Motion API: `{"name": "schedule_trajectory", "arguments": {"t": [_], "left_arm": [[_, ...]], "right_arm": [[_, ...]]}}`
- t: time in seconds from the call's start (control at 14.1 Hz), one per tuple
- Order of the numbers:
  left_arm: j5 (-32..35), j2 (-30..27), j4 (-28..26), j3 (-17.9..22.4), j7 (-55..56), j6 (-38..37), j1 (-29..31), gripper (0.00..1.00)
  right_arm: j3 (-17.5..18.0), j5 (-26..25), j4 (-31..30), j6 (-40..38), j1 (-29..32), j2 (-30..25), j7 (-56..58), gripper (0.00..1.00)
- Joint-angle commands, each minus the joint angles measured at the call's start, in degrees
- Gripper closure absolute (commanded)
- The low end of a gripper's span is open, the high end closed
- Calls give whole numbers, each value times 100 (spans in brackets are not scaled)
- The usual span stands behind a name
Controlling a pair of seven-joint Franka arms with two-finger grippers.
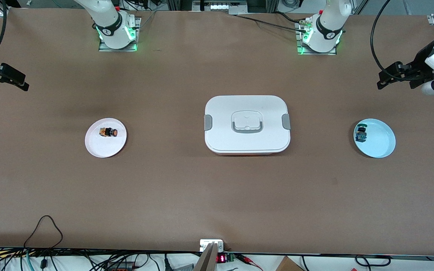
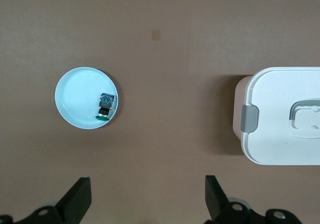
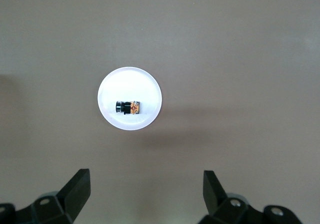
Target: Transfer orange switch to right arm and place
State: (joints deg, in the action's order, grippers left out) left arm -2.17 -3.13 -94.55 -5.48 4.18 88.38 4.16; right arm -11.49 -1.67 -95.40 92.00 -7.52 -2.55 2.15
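Note:
The orange switch (image 1: 108, 132) lies on its side on a white saucer (image 1: 96, 145) toward the right arm's end of the table. It also shows in the right wrist view (image 3: 128, 106) on that saucer (image 3: 150, 87). My right gripper (image 1: 18, 81) hangs open and empty in the air at that end of the table, apart from the saucer; its jaws stand wide in the right wrist view (image 3: 146, 189). My left gripper (image 1: 387, 78) is open and empty in the air at the left arm's end, and its jaws stand wide in the left wrist view (image 2: 147, 194).
A white lidded box (image 1: 247, 124) with grey latches sits in the middle of the table, also in the left wrist view (image 2: 285, 116). A light blue saucer (image 1: 382, 141) with a small blue-teal capped part (image 1: 361, 134) lies toward the left arm's end.

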Motion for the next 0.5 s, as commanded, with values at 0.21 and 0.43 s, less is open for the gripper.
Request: {"name": "schedule_trajectory", "arguments": {"t": [0.21,0.43], "left_arm": [[59,58,95,-32,65,-57,15,0],[59,58,95,-23,65,-57,15,0]], "right_arm": [[-2,26,110,-148,-4,-17,5,0],[6,26,136,-183,-4,-26,5,0]]}}
